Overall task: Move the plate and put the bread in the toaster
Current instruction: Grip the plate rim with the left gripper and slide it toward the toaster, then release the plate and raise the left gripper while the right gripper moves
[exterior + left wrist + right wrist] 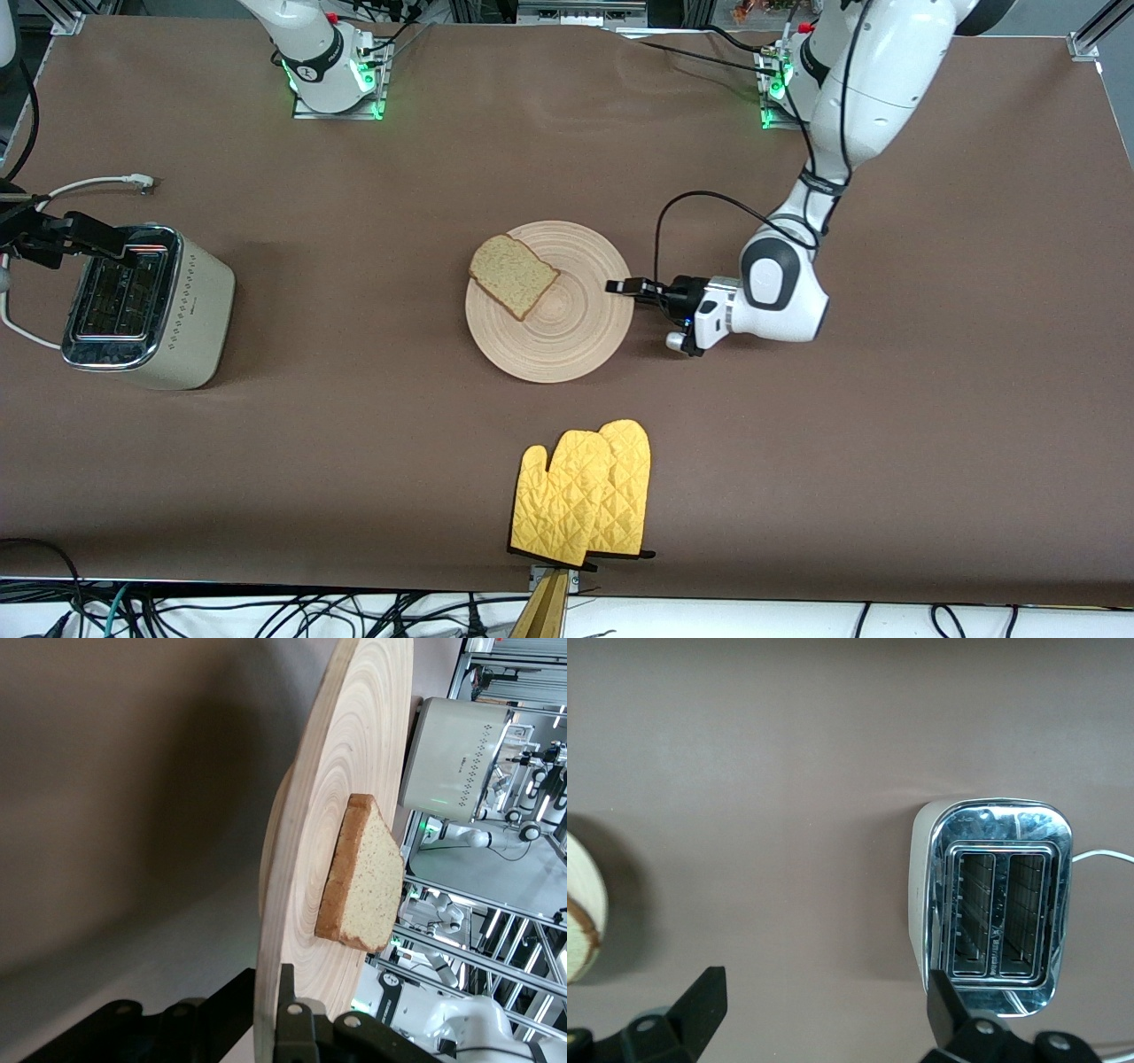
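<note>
The round wooden plate (567, 346) is held up over mid-table with the bread (514, 276) on the part of it toward the right arm's end. My left gripper (622, 286) is shut on the plate's rim at the side toward the left arm's end. In the left wrist view the plate (354, 771) stands edge-on between the fingers of the left gripper (275, 979), with the bread (363, 877) on its face. The cream toaster (190, 301) stands at the right arm's end. My right gripper (120, 248) hovers open over its chrome top; the right wrist view shows the right gripper (824, 992) empty and both slots of the toaster (921, 877) bare.
Yellow oven mitts (585, 501) lie by the table edge nearest the front camera, nearer than the plate. The toaster's white cord (89, 186) trails on the table toward the robots' bases. Brown table surface lies between the plate and the toaster.
</note>
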